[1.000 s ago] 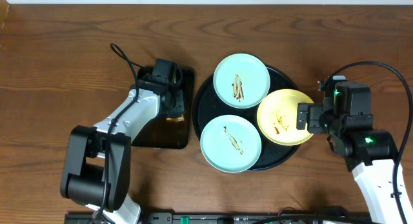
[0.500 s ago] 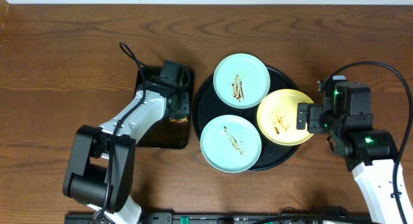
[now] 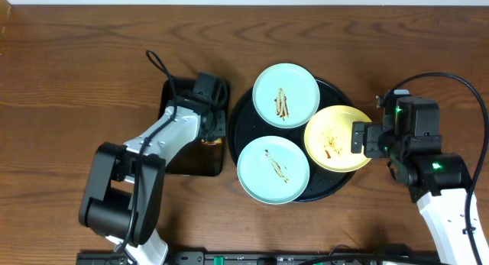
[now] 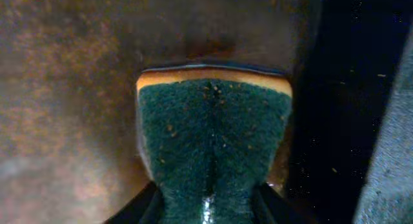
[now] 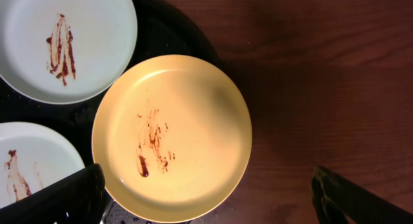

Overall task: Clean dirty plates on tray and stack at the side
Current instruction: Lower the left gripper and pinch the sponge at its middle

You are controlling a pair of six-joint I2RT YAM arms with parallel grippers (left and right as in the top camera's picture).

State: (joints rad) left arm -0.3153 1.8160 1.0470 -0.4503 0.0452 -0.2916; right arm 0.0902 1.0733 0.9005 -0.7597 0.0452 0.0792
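Three smeared plates lie on the round black tray [image 3: 238,121]: a mint one at the back [image 3: 286,95], a mint one in front [image 3: 273,169] and a yellow one [image 3: 336,139] on the right. My left gripper [image 3: 208,132] is down over the rectangular tray, shut on the green-and-yellow sponge [image 4: 213,140], which bulges between its fingers [image 4: 139,211]. The open right gripper [image 5: 206,204] hovers over the near edge of the yellow plate [image 5: 193,108], one finger on each side of it. Brown streaks mark all three plates.
The small rectangular black tray [image 3: 179,158] lies left of the round tray and looks wet under the sponge. Dark wood-grain tabletop [image 5: 322,75] stretches right of the yellow plate. The left arm's cable [image 3: 157,63] loops over the table behind it.
The left gripper has shifted slightly right over the rectangular tray and its jaws have closed in on the sponge. The right arm and the plates have not moved.
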